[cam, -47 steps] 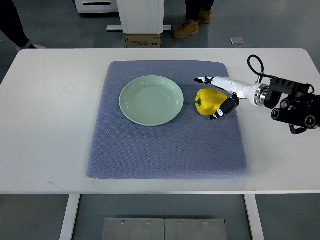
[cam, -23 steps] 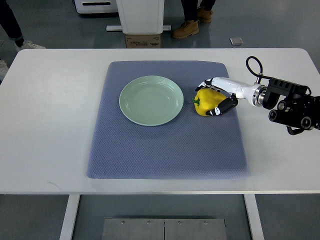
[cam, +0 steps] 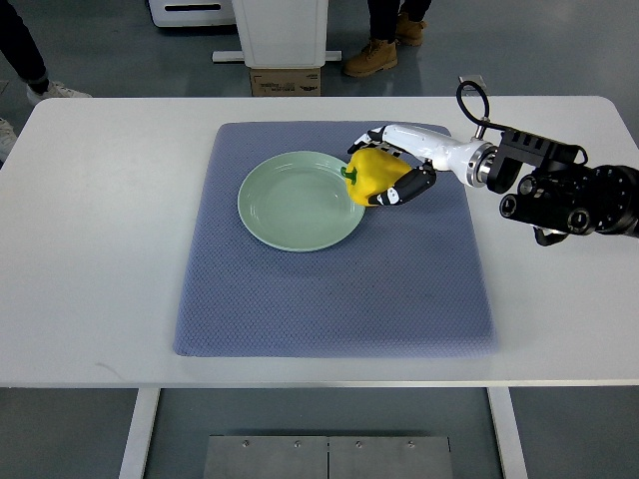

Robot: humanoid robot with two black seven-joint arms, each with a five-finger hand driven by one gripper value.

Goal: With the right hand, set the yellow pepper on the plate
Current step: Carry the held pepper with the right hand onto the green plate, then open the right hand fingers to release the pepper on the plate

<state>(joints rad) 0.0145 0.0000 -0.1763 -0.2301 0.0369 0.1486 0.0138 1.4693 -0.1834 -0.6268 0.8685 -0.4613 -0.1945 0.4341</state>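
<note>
We are carrying the yellow pepper (cam: 367, 175), clasped in our right robot hand (cam: 391, 172), leftward from the mat onto the plate (cam: 290, 212) rim.

no text, label, brand, number or sign can be read on anything here.

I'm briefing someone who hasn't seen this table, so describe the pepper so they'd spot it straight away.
On the white table lies a blue mat with a pale green plate on it. At the plate's right rim, the right hand grips the pepper. It is the only bright yellow thing there, with a short green stem.
</note>
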